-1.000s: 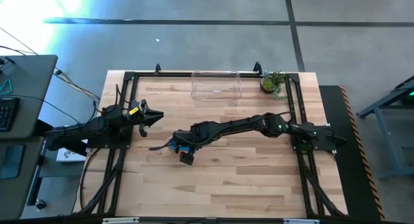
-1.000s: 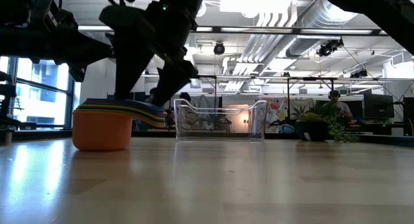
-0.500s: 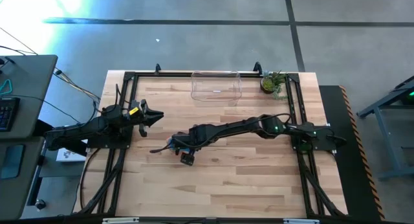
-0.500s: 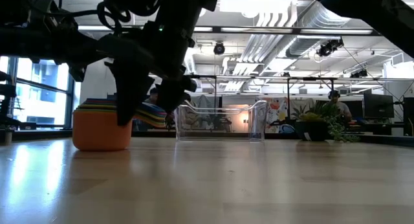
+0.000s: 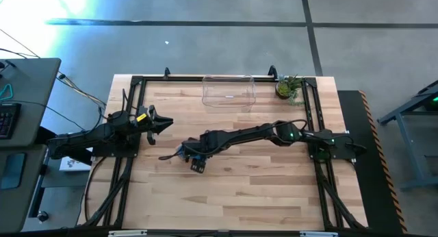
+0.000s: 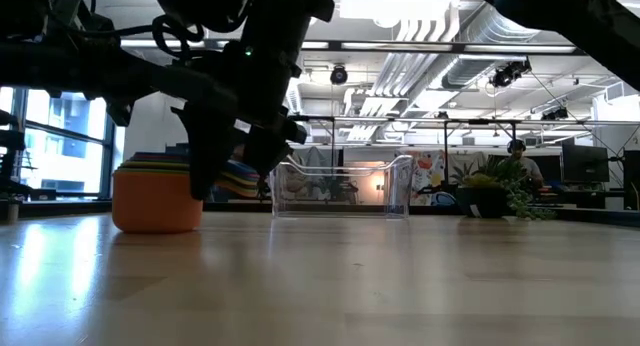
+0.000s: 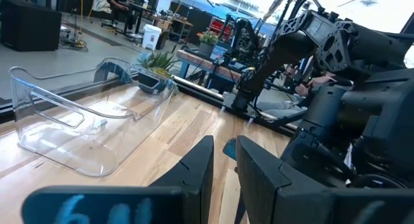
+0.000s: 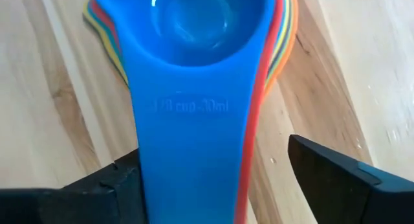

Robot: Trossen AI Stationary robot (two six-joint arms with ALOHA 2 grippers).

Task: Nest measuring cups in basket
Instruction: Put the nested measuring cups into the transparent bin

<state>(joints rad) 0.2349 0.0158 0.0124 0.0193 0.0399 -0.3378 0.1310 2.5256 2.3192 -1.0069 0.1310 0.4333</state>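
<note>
The nested stack of coloured plastic measuring cups (image 8: 194, 88) sits on the light wooden bench (image 5: 260, 189), left of its middle and well apart from the clear rectangular plastic basket (image 5: 228, 90) at the far edge. A blue cup lies uppermost, with red, yellow and orange rims fanned beneath; from the low view the orange cup (image 6: 155, 199) forms the base. The right hand (image 8: 213, 175) reaches down over the stack, its fingers apart on either side of the blue handle and seemingly not yet touching it, though the contact is hard to judge. The left hand (image 7: 223, 179) waits above the bench's left side, fingers slightly apart and empty. A small potted green plant (image 5: 289, 88) stands beside the basket.
</note>
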